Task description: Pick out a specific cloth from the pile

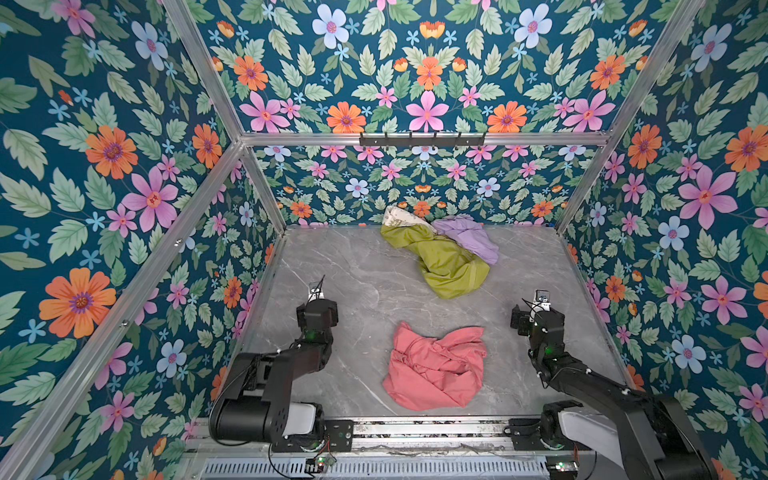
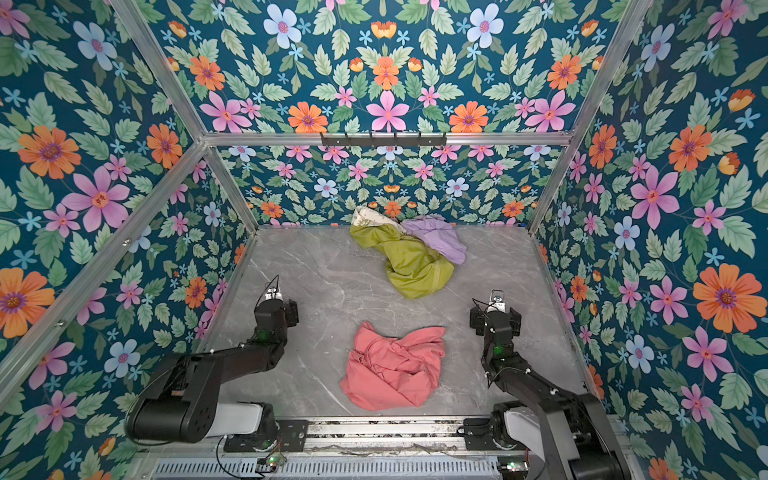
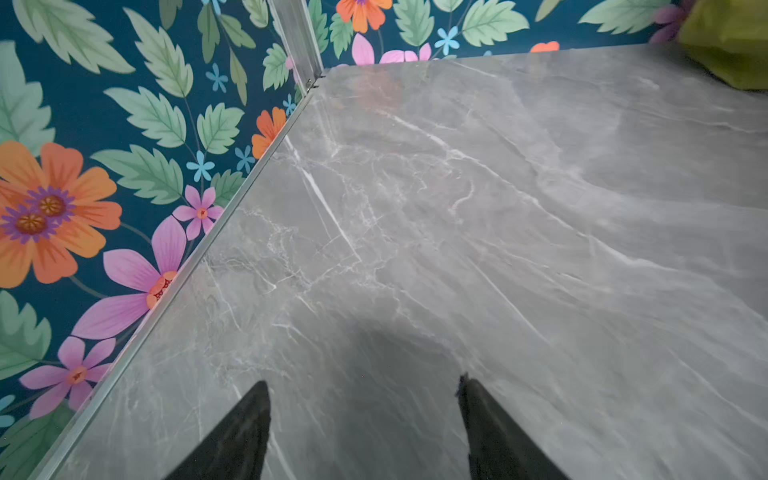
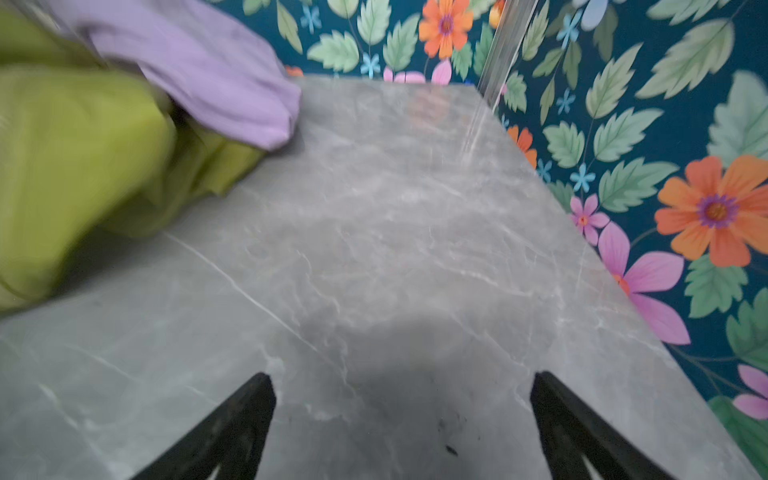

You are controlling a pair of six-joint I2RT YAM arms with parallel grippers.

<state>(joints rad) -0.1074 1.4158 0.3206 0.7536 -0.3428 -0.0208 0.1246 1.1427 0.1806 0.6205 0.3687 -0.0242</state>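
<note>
Grey table (image 1: 353, 266) bears the cloth (image 1: 436, 365) and the pile (image 1: 444, 257), perhaps against wall (image 1: 415, 183).

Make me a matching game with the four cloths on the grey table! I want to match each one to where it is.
Cloths, seen in a top view:
1. salmon-pink plain soft cloth
2. olive-green soft cloth
3. lilac soft cloth
4. cream patterned soft cloth

Places:
A. back left end of the pile
B. alone, apart from the others, nearest the front
C. right side of the pile
D. middle of the pile, stretching toward the front

Pairs: 1-B, 2-D, 3-C, 4-A
</note>
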